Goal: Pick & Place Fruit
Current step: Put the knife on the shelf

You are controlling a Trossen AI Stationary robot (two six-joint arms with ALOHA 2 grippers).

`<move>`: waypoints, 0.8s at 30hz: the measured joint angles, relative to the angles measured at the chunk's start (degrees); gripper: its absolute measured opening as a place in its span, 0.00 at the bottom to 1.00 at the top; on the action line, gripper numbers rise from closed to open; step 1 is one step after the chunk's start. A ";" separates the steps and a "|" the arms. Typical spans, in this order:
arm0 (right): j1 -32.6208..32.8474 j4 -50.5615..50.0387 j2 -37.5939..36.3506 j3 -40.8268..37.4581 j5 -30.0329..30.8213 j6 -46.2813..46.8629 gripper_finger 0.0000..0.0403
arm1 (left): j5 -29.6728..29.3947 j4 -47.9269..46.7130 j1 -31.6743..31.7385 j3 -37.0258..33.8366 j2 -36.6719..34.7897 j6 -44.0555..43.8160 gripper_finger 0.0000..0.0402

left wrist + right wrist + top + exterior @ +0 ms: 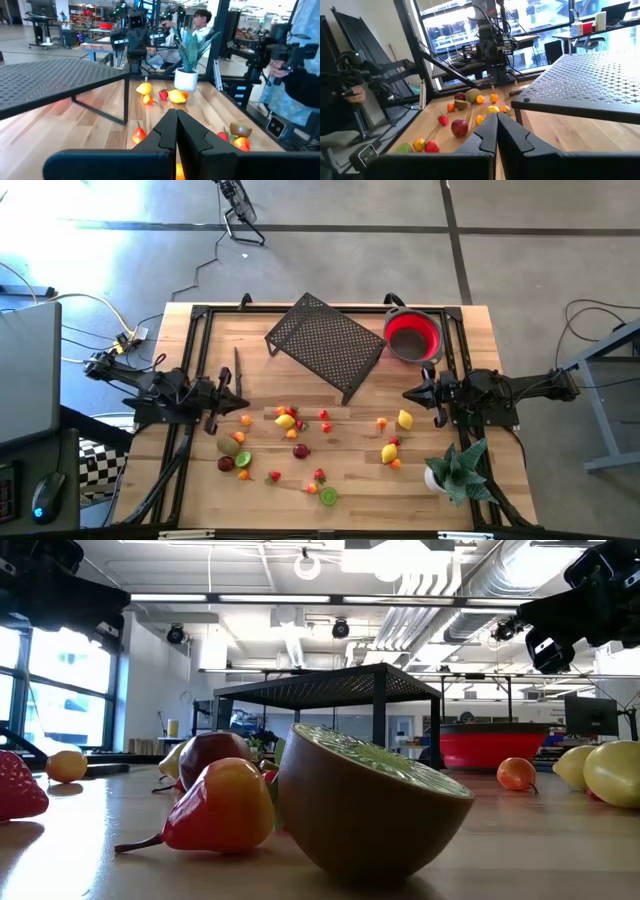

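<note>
Red bowl (412, 335) beside mesh stand (325, 344), fruit (300, 435) scattered on table (200, 500), both jaws closed, empty.

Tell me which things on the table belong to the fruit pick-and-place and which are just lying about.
Job:
- scattered toy fruit
- red bowl, probably where it goes
- left tool and right tool, both shut, empty

Lying about:
- black mesh rack
- potted plant

Bright daylight, glare patch upper left of floor (130, 210) (high view); low view's near fruit (375, 802) blurred, ceiling lamps flaring.
</note>
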 joint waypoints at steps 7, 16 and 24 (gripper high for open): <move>0.00 -0.12 0.00 -0.02 -0.22 -0.02 0.01 | -0.11 -0.51 0.02 0.29 0.00 0.09 0.00; 0.00 -0.20 0.00 0.00 -0.24 0.15 0.01 | -0.17 -2.26 0.02 0.45 0.00 0.09 0.00; 0.00 -0.20 0.00 -0.02 -0.24 0.20 0.01 | -0.02 -2.25 0.02 0.54 0.00 0.53 0.00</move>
